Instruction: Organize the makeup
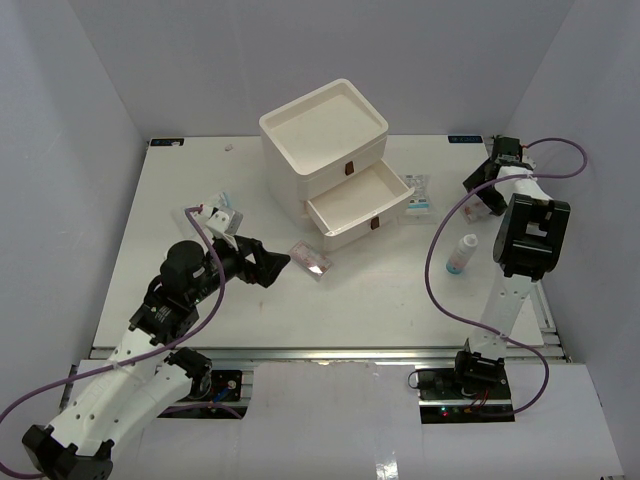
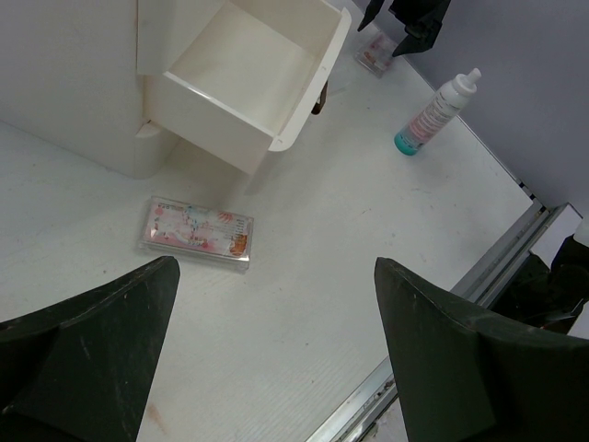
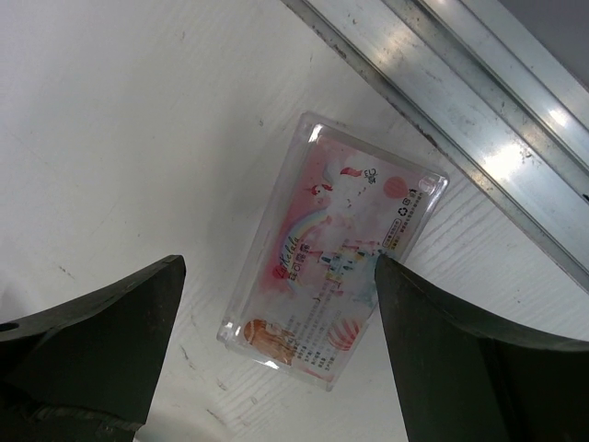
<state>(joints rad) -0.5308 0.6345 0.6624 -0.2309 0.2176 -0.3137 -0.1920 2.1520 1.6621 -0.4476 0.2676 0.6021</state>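
Observation:
A flat clear case with pink print (image 1: 311,259) lies in front of the cream drawer box; in the left wrist view it (image 2: 196,232) lies just ahead of the left finger. My left gripper (image 1: 273,266) (image 2: 276,304) is open and empty, left of that case. A second such case (image 3: 336,276) lies below my right gripper (image 3: 276,304) (image 1: 480,192), which is open above it by the table's right rail. A white-and-blue bottle (image 1: 462,253) (image 2: 433,112) stands at the right. Clear packets lie right of the drawer (image 1: 418,190) and at the left (image 1: 222,212). No sponges are in view.
The cream two-drawer box (image 1: 325,140) stands at the centre back, its lower drawer (image 1: 360,205) (image 2: 248,78) pulled out and showing nothing inside. An aluminium rail (image 3: 479,138) runs along the table edge beside the right case. Purple cables hang from both arms.

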